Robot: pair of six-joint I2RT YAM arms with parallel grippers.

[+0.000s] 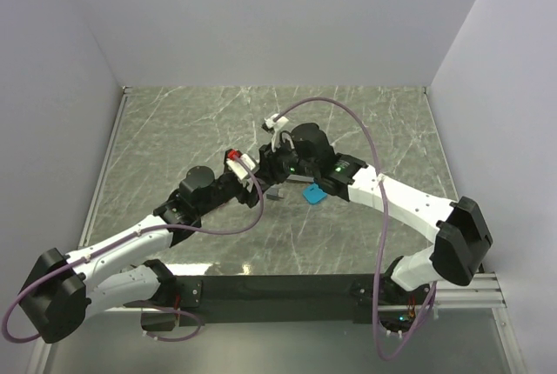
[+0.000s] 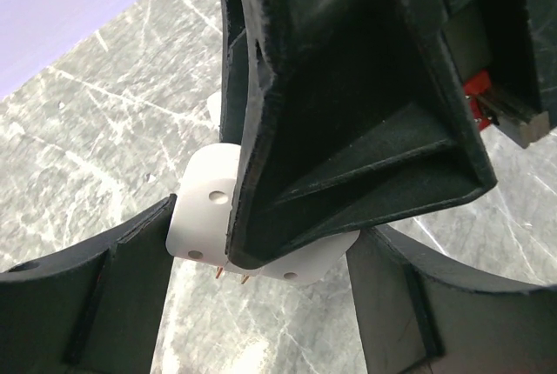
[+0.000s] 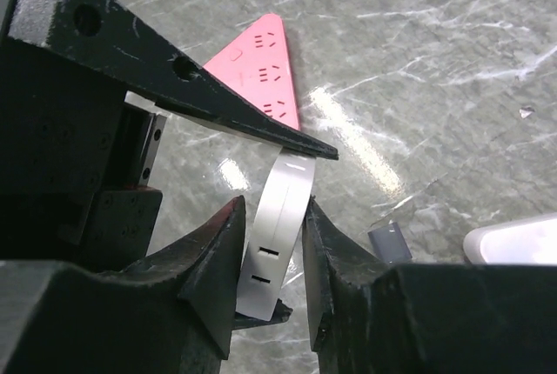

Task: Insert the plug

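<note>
Held high above the table, the white plug [image 2: 204, 209], judged light, rigid and slippery with bendable copper pins [image 2: 231, 275], is clamped by the left gripper [image 2: 261, 239] and being pinched by the right gripper [image 3: 272, 217], best on its flat body sides.

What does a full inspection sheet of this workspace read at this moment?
Surface: grey marbled table.
Job's things: white block with copper pins in the left gripper and between the right gripper's fingers; pink socket face beyond it.
Clutter: blue item and small grey block on the table near the grippers.
Grippers: left shut on the white block; right closing on the same block.
Cables: purple cables loop from both arms.
Surroundings: pale walls on three sides; black base rail at the near edge.
</note>
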